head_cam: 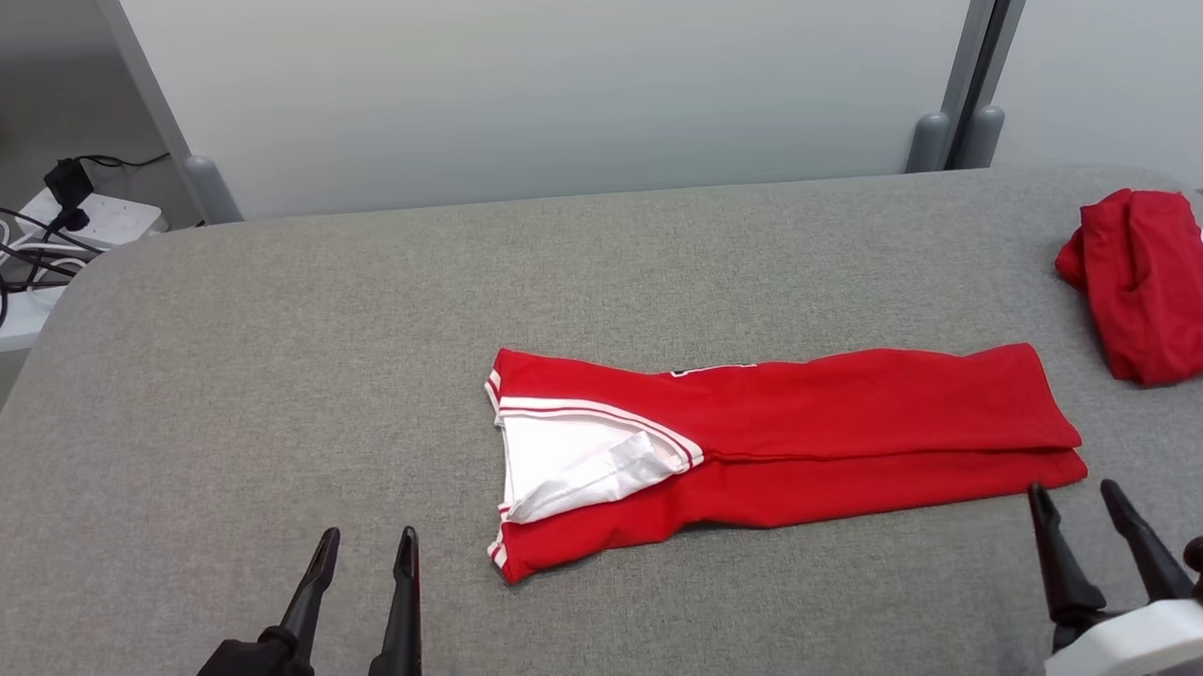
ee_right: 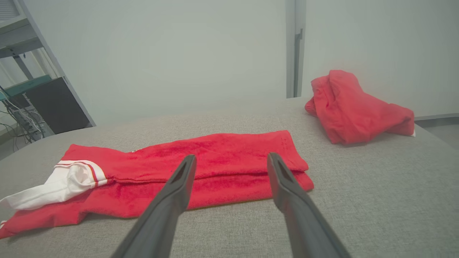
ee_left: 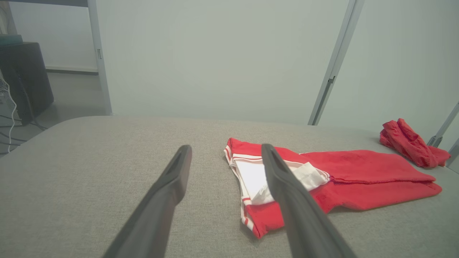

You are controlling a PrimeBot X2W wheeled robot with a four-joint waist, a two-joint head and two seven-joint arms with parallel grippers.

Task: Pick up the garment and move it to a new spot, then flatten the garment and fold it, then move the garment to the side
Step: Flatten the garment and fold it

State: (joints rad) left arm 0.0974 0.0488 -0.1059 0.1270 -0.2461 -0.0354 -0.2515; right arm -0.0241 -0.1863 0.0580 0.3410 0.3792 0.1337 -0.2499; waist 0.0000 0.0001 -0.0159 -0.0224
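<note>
The garment (head_cam: 815, 441) is a red jersey with white trim, folded lengthwise into a long strip on the grey table (head_cam: 263, 390). Its white collar end points left, its hem right. From the left wrist the garment (ee_left: 340, 179) lies ahead and to the right; from the right wrist the garment (ee_right: 215, 168) lies ahead and to the left. My left gripper (head_cam: 368, 541) stands open near the front edge, left of the collar end, with nothing between its fingers. Open too, my right gripper (head_cam: 1072, 494) hovers just in front of the hem corner, apart from the cloth.
A second red garment (head_cam: 1150, 284) lies crumpled at the table's far right edge. A power strip and cables (head_cam: 67, 222) sit off the table's back left corner. A pale wall with a grey post (head_cam: 968, 75) runs behind the table.
</note>
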